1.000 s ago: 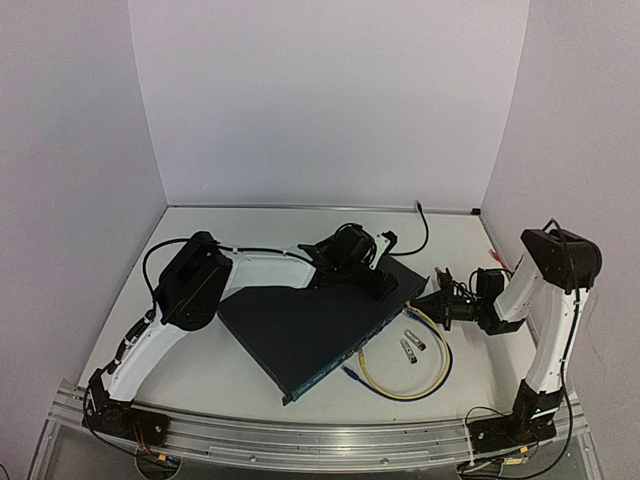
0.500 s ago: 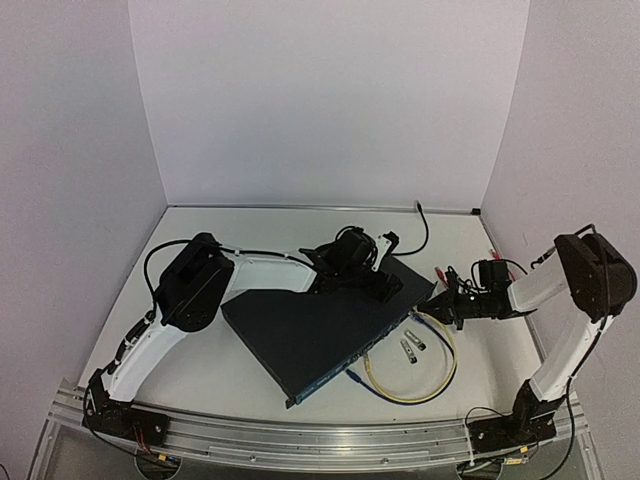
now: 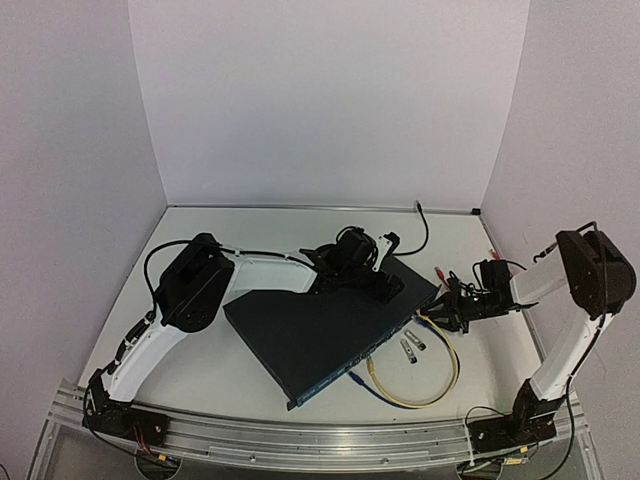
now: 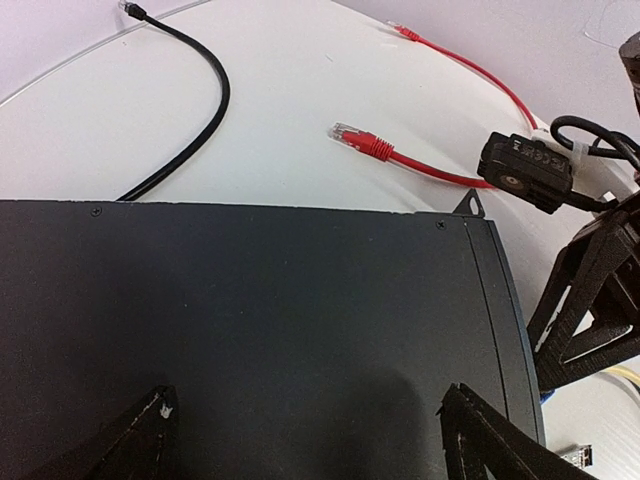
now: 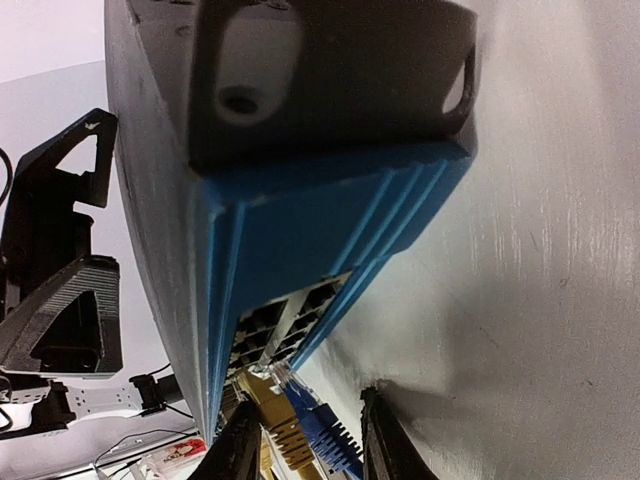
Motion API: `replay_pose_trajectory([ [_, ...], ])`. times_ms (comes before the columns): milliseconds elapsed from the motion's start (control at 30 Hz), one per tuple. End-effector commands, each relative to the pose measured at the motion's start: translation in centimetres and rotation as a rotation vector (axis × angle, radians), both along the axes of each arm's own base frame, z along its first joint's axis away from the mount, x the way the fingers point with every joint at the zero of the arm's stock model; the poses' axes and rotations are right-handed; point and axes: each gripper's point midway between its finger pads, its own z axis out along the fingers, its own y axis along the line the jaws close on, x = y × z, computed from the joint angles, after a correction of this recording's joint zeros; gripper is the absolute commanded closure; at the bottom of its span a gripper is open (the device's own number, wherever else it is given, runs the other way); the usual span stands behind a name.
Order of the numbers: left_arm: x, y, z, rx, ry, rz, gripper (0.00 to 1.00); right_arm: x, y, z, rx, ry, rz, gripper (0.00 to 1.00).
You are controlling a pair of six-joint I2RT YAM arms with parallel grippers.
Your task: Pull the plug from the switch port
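L fingers (image 3: 388, 286) over switch (image 3: 315, 335); R fingers (image 3: 441, 313) at its corner.

The switch (image 3: 320, 332) shows dark navy (its socket face (image 5: 320, 230) bright blue), with a yellow cable (image 3: 445, 393) and a blue cable (image 4: 365, 143).

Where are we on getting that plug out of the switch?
Done: left gripper is spread over the switch top, and right gripper is lined up at the port face. In hand: its fingers flank the yellow plug and blue plug, not visibly clamped. Left: both plugs look seated, so clamp and pull.
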Motion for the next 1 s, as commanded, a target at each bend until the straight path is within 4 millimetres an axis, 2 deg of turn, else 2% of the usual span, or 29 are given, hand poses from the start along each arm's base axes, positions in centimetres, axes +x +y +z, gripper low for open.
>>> replay_pose_trajectory([
  [0, -2.1, 6.3, -12.2, 0.307, 0.254, 0.074, 0.09, -1.1, -0.9, -2.0, -0.077, 0.093, 0.0, 0.67],
  [167, -2.0, 6.3, -12.3, 0.311, 0.248, 0.073, 0.09, 0.2, 0.1, 0.1, -0.001, 0.021, 0.036, 0.67],
  [500, -1.9, 6.1, -12.1, 0.304, 0.239, 0.068, 0.09, 0.2, 1.2, 2.4, 0.113, -0.026, 0.073, 0.63],
  [600, -1.9, 6.1, -11.8, 0.3, 0.234, 0.063, 0.09, 0.7, 1.1, 2.4, 0.107, -0.032, 0.061, 0.63],
  [767, -1.9, 6.1, -11.7, 0.3, 0.232, 0.063, 0.09, 1.2, 1.1, 1.5, 0.098, 0.0, 0.046, 0.71],
  [967, -2.0, 6.1, -11.7, 0.3, 0.236, 0.063, 0.09, 1.2, 1.0, 0.5, 0.092, 0.017, 0.045, 0.71],
])
